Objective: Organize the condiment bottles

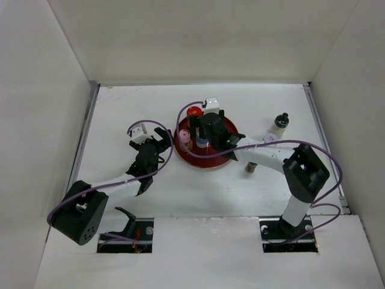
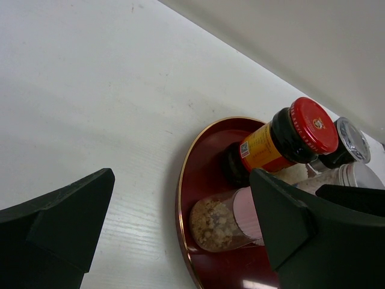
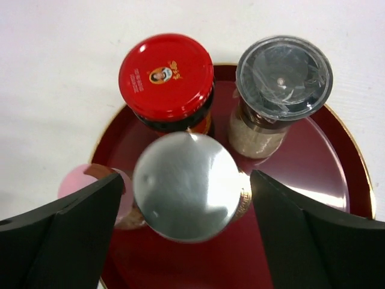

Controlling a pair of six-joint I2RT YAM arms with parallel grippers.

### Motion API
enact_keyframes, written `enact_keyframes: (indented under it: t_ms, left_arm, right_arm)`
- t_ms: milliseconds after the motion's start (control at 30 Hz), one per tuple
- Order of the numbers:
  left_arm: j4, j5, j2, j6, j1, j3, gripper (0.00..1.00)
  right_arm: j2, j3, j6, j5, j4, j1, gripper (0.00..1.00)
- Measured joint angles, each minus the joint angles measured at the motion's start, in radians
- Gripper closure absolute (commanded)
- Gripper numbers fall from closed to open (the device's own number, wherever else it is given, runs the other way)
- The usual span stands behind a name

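Note:
A round dark-red tray [image 1: 207,161] holds several condiment bottles. In the right wrist view I see a red-capped jar [image 3: 166,75], a grey-capped shaker [image 3: 283,69], a silver-capped jar [image 3: 186,208] and a pink-capped jar [image 3: 77,183] on the tray [image 3: 319,156]. My right gripper [image 3: 186,180] is open directly above the silver-capped jar, one finger on each side, with a gap on both sides. My left gripper [image 2: 180,177] is open and empty, just left of the tray [image 2: 204,144], facing the pink-capped jar [image 2: 225,223] and the red-capped jar [image 2: 301,129].
On the table right of the tray stand a black-capped bottle [image 1: 280,122] and a lilac-capped jar [image 1: 271,138]. Another small bottle [image 1: 251,168] stands by the right forearm. White walls close in the table on the left, right and back.

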Motion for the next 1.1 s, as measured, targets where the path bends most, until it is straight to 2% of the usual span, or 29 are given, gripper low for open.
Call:
enact_keyframes:
  t_ms: [133,233,400,467,500,567,633,767,1067,1100]
  left_arm:
    - [0.0,0.001,0.0,0.0,0.0,0.0,0.01]
    - [0.0,0.002,0.0,0.0,0.0,0.0,0.01]
    - [0.0,0.002,0.0,-0.001,0.0,0.0,0.01]
    - [0.0,0.002,0.0,-0.001,-0.001,0.0,0.01]
    - [0.0,0.002,0.0,-0.001,-0.002,0.0,0.01]
    - [0.0,0.002,0.001,-0.001,-0.005,0.0,0.01]
    - [0.0,0.002,0.003,-0.002,-0.009,0.0,0.01]
    - [0.0,0.003,0.01,-0.003,-0.022,0.0,0.01]
    - [0.0,0.003,0.01,-0.003,-0.027,0.0,0.01]
    - [0.0,0.003,0.01,-0.003,-0.027,0.0,0.01]
  right_arm:
    - [-0.028,-0.007,-0.005,0.002,0.01,-0.004,0.0]
    - [-0.134,-0.058,-0.006,-0.003,0.01,-0.034,0.01]
    - [-0.387,-0.179,0.018,0.03,0.043,-0.233,0.16]
    - [-0.447,-0.235,0.042,0.085,0.054,-0.324,0.15]
    - [-0.465,-0.266,0.058,0.116,0.053,-0.357,0.1]
    - [-0.479,-0.326,0.086,0.177,0.039,-0.386,0.02]
    - [-0.478,-0.385,0.11,0.222,0.007,-0.389,0.0]
    - [-0.465,-0.466,0.148,0.266,-0.076,-0.41,0.0]
    - [-0.389,-0.477,0.22,0.256,-0.127,-0.459,0.0]
    - [-0.381,-0.477,0.225,0.251,-0.127,-0.462,0.04]
